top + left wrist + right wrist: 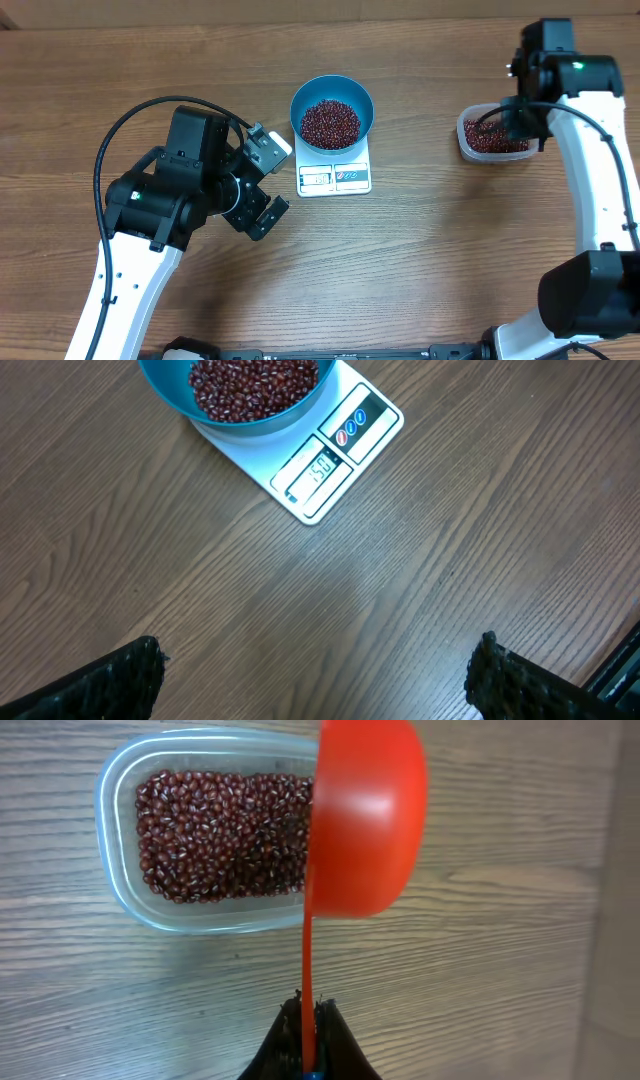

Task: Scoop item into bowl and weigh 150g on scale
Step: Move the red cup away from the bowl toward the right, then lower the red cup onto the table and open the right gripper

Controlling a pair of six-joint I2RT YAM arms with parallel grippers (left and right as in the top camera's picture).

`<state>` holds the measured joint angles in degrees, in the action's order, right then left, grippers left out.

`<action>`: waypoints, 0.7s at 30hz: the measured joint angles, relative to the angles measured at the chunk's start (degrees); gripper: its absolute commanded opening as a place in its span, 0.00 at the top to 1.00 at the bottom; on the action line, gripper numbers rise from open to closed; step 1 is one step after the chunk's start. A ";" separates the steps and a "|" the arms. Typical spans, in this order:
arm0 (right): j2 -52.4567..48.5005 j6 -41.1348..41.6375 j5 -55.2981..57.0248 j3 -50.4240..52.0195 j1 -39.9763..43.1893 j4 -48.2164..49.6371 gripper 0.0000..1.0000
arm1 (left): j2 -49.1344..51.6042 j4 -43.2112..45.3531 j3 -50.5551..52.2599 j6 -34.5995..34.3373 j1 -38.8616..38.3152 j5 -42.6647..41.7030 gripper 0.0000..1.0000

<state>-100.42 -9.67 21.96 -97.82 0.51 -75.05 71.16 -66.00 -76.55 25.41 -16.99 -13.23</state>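
The blue bowl sits on the white scale and holds a heap of dark red beans. In the left wrist view the bowl's rim and the scale's display lie far ahead. My left gripper is open over bare wood, left of the scale and touching nothing. My right gripper is shut on the thin handle of an orange-red scoop. The scoop is turned on its side above the right end of a clear tub of beans; its inside is hidden.
The clear tub stands at the far right of the wooden table, under the right arm. The left arm and its black cable cover the left middle. The table's back edge runs along the top.
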 measured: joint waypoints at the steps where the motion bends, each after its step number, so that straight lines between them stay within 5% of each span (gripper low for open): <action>1: 0.00 0.11 0.87 0.02 -0.66 -0.02 0.96 | 0.00 0.00 0.00 0.00 0.00 0.00 0.00; 12: 5.86 10.47 2.19 0.00 -2.27 -3.80 0.96 | 0.00 0.00 0.00 0.00 0.00 0.00 0.00; 21: 24.48 11.98 -26.05 -0.39 14.01 -8.07 0.96 | 0.00 0.00 0.00 0.00 0.00 0.00 0.00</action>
<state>-75.94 2.31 -4.10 -98.21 14.52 -83.11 71.16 -66.00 -76.55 25.41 -16.99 -13.23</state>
